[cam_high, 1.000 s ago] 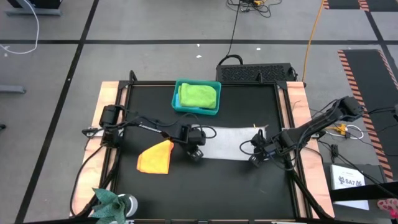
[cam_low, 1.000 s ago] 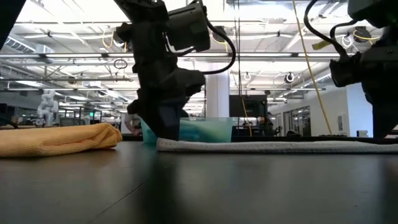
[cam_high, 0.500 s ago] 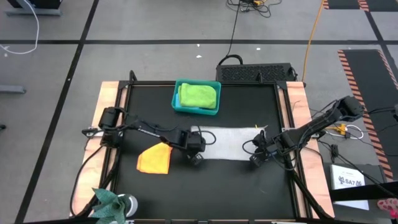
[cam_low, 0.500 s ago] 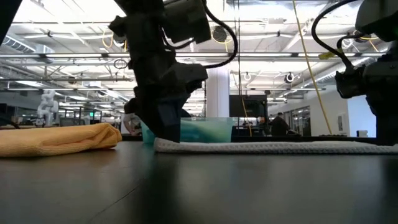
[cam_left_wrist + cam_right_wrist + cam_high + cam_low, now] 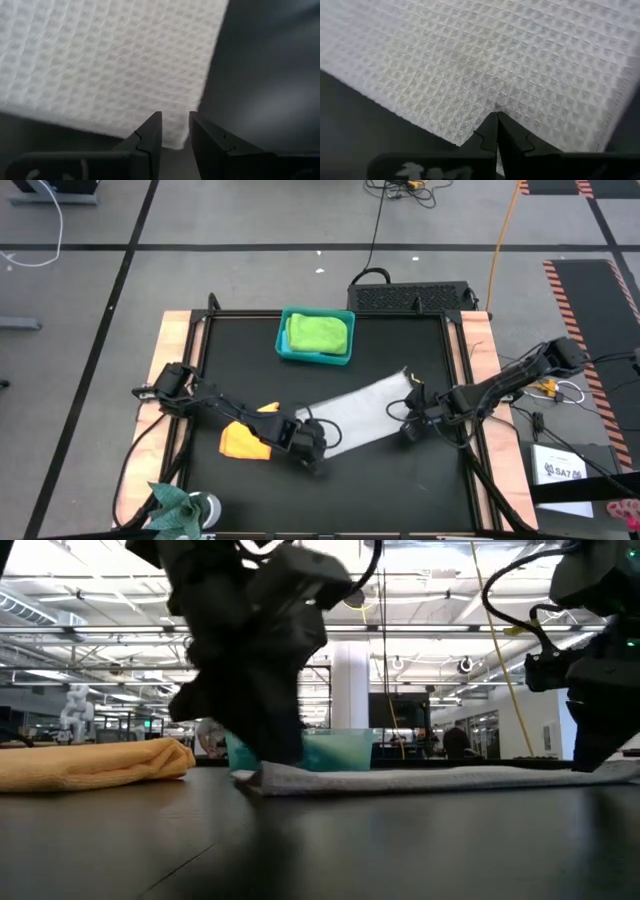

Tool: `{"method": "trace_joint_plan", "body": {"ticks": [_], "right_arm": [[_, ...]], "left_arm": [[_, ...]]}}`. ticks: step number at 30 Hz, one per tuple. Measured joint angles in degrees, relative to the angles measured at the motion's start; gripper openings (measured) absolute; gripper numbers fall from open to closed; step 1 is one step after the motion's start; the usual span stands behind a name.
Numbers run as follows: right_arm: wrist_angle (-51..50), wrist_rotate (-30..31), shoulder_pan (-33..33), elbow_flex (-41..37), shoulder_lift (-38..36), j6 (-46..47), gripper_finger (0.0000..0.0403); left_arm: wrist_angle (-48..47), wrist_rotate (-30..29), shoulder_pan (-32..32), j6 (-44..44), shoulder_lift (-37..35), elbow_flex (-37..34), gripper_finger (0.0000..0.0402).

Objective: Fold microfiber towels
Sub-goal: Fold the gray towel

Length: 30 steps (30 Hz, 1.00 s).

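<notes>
A light grey waffle towel (image 5: 362, 408) lies as a long folded strip, slanting from the near middle of the black table to the far right. My left gripper (image 5: 312, 454) is at its near left end, part open around that end's corner. My right gripper (image 5: 408, 427) is shut on the strip's right end. An orange-yellow towel (image 5: 243, 440) lies bunched to the left, partly under the left arm. A lime green towel (image 5: 320, 332) rests in the teal bin (image 5: 283, 347) at the far middle. My left gripper has the grey towel's near left corner (image 5: 172, 141) between its two fingers (image 5: 150, 135), coming from above at a slant. The rest of the strip (image 5: 100, 60) lies flat on the table beyond the fingers. My right gripper pinches the towel's edge (image 5: 495, 107) near its right end between its shut fingertips (image 5: 489, 131), slanting down from above. The cloth puckers into a small notch at the tips. In the low view that end (image 5: 612, 768) sits slightly raised off the table.
The orange-yellow towel (image 5: 90, 762) lies close beside the left arm. A small green plant (image 5: 175, 505) stands at the near left corner. A black box (image 5: 410, 295) sits behind the table's far edge. Wooden rails (image 5: 480, 370) border the black mat.
My left gripper has swung toward the table's near edge, following the grey towel's left end along the table. The strip, which lay parallel to the near edge, now slants, having turned about its right end, which stayed with my right gripper.
</notes>
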Motion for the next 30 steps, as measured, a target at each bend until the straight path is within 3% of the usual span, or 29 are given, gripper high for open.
{"method": "trace_joint_plan", "body": {"ticks": [4, 8, 11, 17, 25, 30], "right_arm": [[3.5, -0.1, -0.1, 5.2, -1.9, -2.8, 0.0], [12.5, -1.5, 0.0, 7.8, -2.1, -8.5, 0.0], [19.4, -1.4, -0.4, 8.1, -0.7, -11.4, 0.0], [25.3, -2.6, -0.9, 8.1, 8.0, -11.4, 0.0], [32.2, -7.9, -0.3, 8.0, 21.9, -10.0, 0.0], [33.3, -11.4, 0.2, 8.3, 25.6, -9.3, 0.0]], "left_arm": [[4.7, -0.8, 1.1, -0.2, -1.4, 0.0, 0.0084], [5.8, -1.4, 3.0, 3.5, -4.4, 0.0, 0.0038], [5.4, -5.0, 4.8, 7.7, -7.2, 0.0, 0.0007], [1.0, -11.0, 8.6, 11.8, -10.9, 0.0, 0.0003], [-0.9, -8.7, 11.2, 12.6, -11.0, 0.0, 0.0003], [-1.2, -8.5, 11.3, 13.5, -11.0, 0.0, 0.0008]]}}
